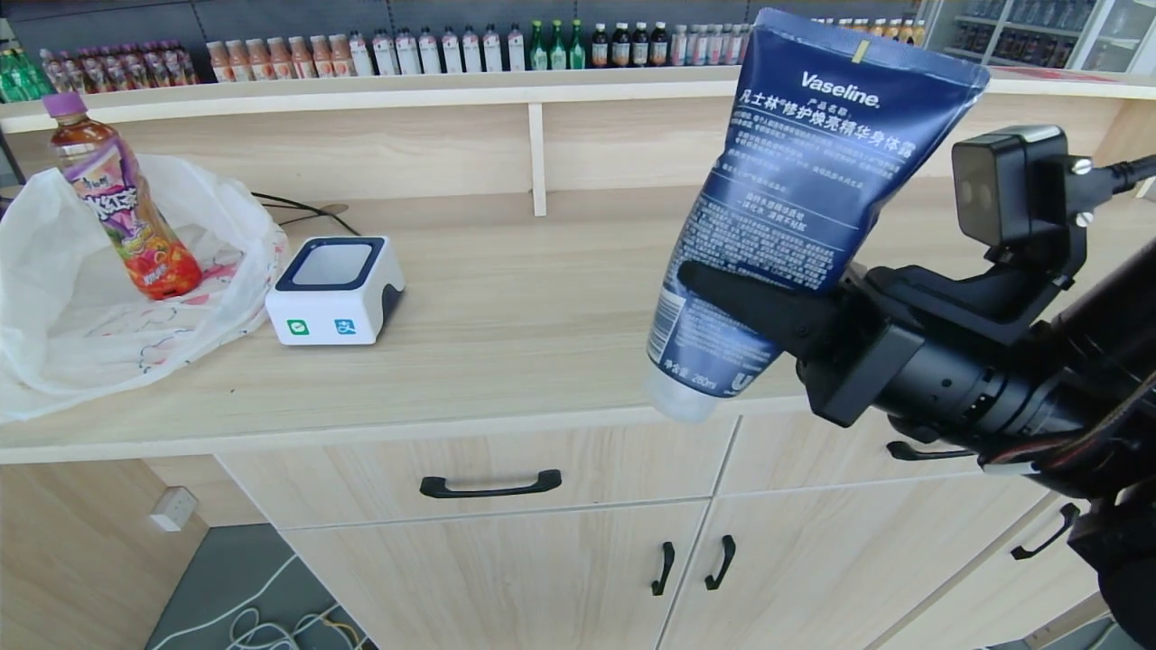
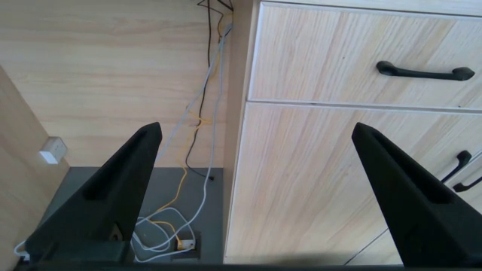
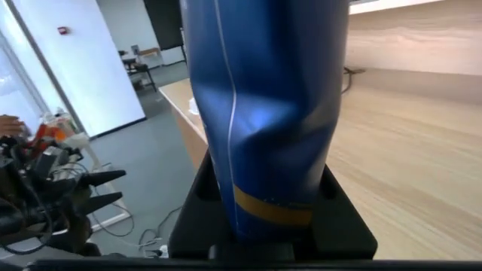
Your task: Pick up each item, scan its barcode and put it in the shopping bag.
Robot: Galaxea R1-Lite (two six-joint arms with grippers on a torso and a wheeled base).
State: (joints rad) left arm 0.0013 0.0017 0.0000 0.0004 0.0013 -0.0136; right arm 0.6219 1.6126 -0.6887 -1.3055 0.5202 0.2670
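A dark blue lotion tube (image 1: 795, 199) with a clear cap at its lower end is held tilted in the air over the counter's right front, my right gripper (image 1: 768, 302) shut on its lower part. The right wrist view shows the tube (image 3: 263, 113) squeezed between the black fingers (image 3: 203, 188). A white barcode scanner (image 1: 336, 289) sits on the counter to the left of the tube. A white plastic shopping bag (image 1: 81, 298) lies at the far left with a purple-capped drink bottle (image 1: 122, 203) standing in it. My left gripper (image 2: 256, 196) hangs open below the counter, in front of the cabinet.
The wooden counter (image 1: 542, 307) has a raised back shelf (image 1: 533, 90) lined with several bottles. A black cable (image 1: 298, 209) runs behind the scanner. Drawers and doors with black handles (image 1: 490, 487) lie below; loose cables (image 2: 188, 218) trail on the floor.
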